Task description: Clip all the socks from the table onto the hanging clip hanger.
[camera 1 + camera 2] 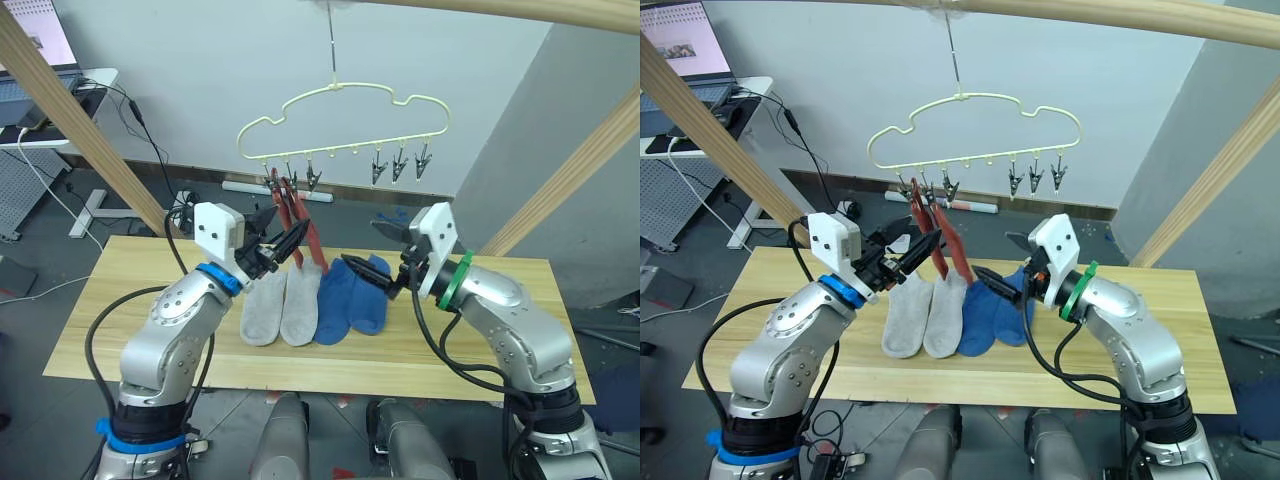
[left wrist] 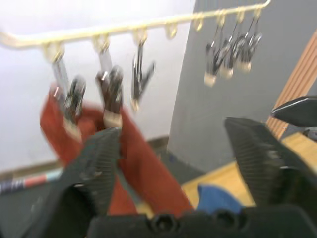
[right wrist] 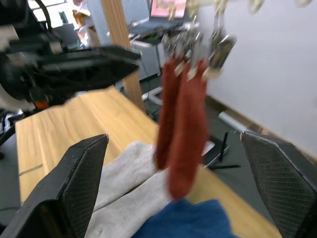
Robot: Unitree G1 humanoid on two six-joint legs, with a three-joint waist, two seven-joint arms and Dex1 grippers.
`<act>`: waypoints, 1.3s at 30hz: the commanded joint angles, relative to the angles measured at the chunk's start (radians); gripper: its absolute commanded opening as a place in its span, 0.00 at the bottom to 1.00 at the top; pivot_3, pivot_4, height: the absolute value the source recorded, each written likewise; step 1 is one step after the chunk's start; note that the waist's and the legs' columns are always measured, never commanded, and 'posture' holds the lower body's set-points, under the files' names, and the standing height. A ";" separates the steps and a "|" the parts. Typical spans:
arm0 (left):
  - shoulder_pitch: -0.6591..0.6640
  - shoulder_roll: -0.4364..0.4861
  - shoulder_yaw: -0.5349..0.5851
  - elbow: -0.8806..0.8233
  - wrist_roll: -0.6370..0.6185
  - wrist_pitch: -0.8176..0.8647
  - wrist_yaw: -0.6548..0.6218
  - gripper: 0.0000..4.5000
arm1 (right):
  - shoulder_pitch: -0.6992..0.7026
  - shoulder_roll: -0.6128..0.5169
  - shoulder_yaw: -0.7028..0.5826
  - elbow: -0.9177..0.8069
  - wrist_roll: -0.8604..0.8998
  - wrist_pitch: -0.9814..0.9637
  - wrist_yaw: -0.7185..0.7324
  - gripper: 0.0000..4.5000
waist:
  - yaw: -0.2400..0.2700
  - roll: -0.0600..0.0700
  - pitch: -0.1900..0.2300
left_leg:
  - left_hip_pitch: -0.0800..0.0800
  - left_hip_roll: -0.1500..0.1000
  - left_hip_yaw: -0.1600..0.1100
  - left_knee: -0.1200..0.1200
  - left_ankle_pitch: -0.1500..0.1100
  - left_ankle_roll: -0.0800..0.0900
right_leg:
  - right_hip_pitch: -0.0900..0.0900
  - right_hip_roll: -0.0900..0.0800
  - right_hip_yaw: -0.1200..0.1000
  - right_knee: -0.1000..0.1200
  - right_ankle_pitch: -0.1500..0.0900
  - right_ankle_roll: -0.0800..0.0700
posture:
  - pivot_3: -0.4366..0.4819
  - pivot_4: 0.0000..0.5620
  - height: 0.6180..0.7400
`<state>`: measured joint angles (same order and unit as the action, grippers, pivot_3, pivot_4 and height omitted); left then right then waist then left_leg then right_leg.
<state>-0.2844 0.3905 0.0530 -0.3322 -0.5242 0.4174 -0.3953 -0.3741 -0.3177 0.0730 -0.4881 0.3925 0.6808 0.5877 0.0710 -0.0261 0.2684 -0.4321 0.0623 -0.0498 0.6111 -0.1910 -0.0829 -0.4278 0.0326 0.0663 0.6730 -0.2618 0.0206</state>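
Two rust-red socks hang from the two leftmost clips of the clip hanger, while two grey socks and two blue socks lie side by side mid-counter, toward its far edge. The left claw and right claw both gape wide, empty, above the counter.

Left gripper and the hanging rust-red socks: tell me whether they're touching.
Not touching. In the left wrist view the open left gripper frames the rust-red socks with no contact visible, but in the left eye view its fingertips overlap them, yet the right wrist view shows a gap plainly.
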 commanded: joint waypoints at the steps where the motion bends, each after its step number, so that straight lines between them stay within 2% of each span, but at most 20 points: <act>1: -0.054 -0.034 -0.029 0.046 0.082 -0.076 0.011 0.61 | -0.018 -0.012 -0.028 -0.093 0.063 0.018 -0.004 1.00 | 0.000 0.000 0.000 | 0.000 0.000 0.000 0.000 0.000 0.000 | 0.000 0.000 0.000 0.000 0.000 0.000 | 0.68 0.45 1.00; 10: -0.159 -0.140 -0.047 0.229 0.220 -0.205 0.056 0.61 | -0.034 -0.015 -0.027 -0.133 0.105 0.028 -0.044 1.00 | -0.002 0.000 0.000 | 0.000 -0.001 0.000 0.001 0.000 0.000 | 0.000 0.000 0.000 0.000 0.000 0.000 | 0.65 0.44 1.00; 17: -0.218 -0.185 -0.046 0.381 0.280 -0.310 0.052 0.61 | -0.044 -0.021 -0.031 -0.136 0.124 0.026 -0.066 1.00 | -0.012 0.000 0.000 | 0.000 -0.001 -0.001 0.001 0.000 0.000 | 0.001 0.000 -0.001 0.001 0.000 0.000 | 0.65 0.43 1.00; 27: -0.317 -0.225 -0.037 0.527 0.291 -0.377 0.026 0.61 | -0.043 -0.019 -0.031 -0.124 0.127 0.021 -0.081 1.00 | -0.021 0.000 0.000 | 0.000 -0.001 -0.002 0.002 0.000 0.000 | 0.002 0.000 -0.002 0.002 0.000 0.000 | 0.64 0.44 1.00; 39: -0.368 -0.229 -0.037 0.583 0.300 -0.417 0.018 0.61 | -0.041 -0.020 -0.028 -0.120 0.128 0.021 -0.096 1.00 | -0.022 0.000 0.000 | 0.000 -0.001 -0.002 0.003 0.000 0.000 | 0.002 0.000 -0.002 0.003 0.000 0.000 | 0.64 0.46 1.00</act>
<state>-0.6302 0.1607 0.0091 0.2754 -0.2338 0.0309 -0.3681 -0.4089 -0.3361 0.0594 -0.5850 0.5022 0.7146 0.4961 0.0491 -0.0263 0.2683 -0.4320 0.0613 -0.0520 0.6140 -0.1907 -0.0828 -0.4259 0.0326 0.0641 0.6763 -0.2615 0.0209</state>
